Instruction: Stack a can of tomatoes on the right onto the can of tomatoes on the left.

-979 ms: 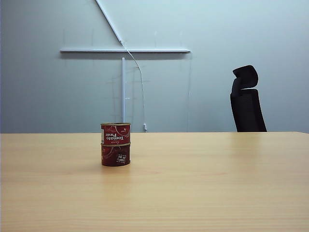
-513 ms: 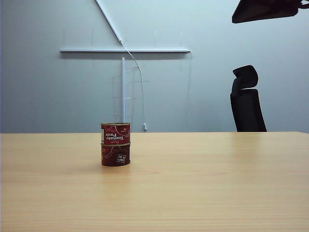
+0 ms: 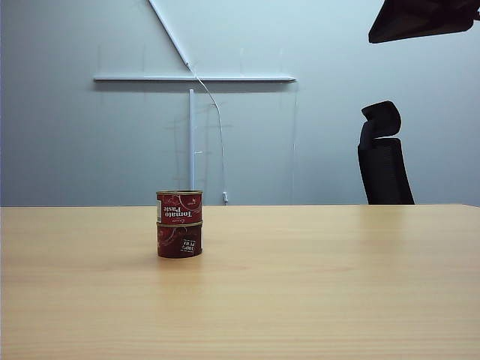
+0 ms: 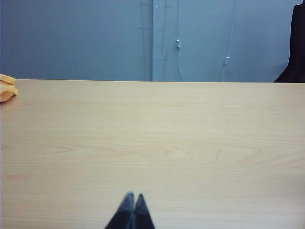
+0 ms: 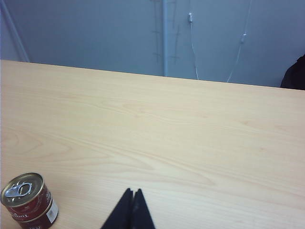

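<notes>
Two red tomato cans stand stacked on the wooden table [image 3: 322, 285], left of its middle: the upper can [image 3: 179, 206] sits squarely on the lower can [image 3: 179, 241]. In the right wrist view the stack [image 5: 26, 200] shows from above, its pull-tab lid up, off to one side of my right gripper [image 5: 133, 192], which is shut, empty and well clear of it. A dark part of the right arm [image 3: 420, 19] hangs high at the exterior view's upper right. My left gripper [image 4: 133, 195] is shut and empty over bare table, with no can in its view.
A black office chair [image 3: 384, 157] stands behind the table's far edge on the right. A pale wall with a thin rail and a cable runs behind. A small orange object [image 4: 6, 88] lies at the table's edge in the left wrist view.
The right arm's dark shape came into the exterior view at the upper right, then shifted slightly further right. The stacked cans have stayed put.
</notes>
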### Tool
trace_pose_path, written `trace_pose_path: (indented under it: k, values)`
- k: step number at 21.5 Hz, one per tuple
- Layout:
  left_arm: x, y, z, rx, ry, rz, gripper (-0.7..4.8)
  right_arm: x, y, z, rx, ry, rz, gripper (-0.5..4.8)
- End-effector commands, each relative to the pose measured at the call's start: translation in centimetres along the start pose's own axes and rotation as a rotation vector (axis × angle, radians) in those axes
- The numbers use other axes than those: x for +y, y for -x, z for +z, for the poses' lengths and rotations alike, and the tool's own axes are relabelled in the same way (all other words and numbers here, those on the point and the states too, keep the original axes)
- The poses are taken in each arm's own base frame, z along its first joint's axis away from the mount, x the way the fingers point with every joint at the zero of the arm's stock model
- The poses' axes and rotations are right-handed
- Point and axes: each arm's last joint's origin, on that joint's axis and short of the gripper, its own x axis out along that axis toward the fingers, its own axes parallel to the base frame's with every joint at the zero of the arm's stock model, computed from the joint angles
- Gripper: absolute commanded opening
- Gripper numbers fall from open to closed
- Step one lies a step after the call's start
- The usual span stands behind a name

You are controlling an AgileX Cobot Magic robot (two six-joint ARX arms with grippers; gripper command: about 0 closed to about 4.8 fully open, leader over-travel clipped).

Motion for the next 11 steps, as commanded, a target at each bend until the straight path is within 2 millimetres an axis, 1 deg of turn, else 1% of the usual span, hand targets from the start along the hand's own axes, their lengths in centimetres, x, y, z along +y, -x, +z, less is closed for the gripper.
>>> trace_pose_path:
  k: [1,2,3,5,8,11]
  values:
    - [0.0,0.0,0.2,-0.011,-0.001,-0.003,-0.04,0.0,0.1,0.4,-0.02,-0.012,0.001,-0.05]
    - [0.0,0.0,0.2,-0.011,-0.001,-0.003,-0.04,0.0,0.1,0.4,-0.022,-0.015,-0.002,-0.05]
    - [0.0,0.0,0.2,-0.011,-0.001,-0.003,-0.04,-0.2,0.1,0.5,-0.04,-0.023,-0.062,-0.05]
    - [0.0,0.0,0.2,-0.011,-0.001,-0.003,-0.04,-0.4,0.1,0.6,-0.045,-0.008,-0.124,-0.05]
    - [0.0,0.0,0.2,-0.012,-0.001,-0.003,-0.04,-0.8,0.6,0.6,-0.03,0.0,-0.132,-0.05]
    - [0.0,0.0,0.2,-0.011,-0.001,-0.003,-0.04,-1.7,1.2,0.6,-0.028,-0.004,-0.155,-0.05]
